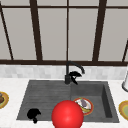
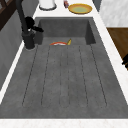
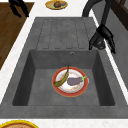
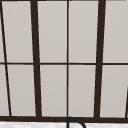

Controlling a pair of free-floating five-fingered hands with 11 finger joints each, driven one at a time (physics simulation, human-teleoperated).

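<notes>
I read no brand, label or writing on anything. Nearest me, in front of the sink, a red ball overlaps its front rim. My left hand hangs over the sink's front left corner, fingers curled on nothing. Inside the sink's right basin lies an orange-rimmed plate with a banana and an eggplant. Behind the sink, my right hand sits at the black faucet, fingers bent and spread downward beside its base; whether they grip it, I cannot tell. White countertop surrounds the sink, with a yellow plate to its right and a dark-framed window behind.
</notes>
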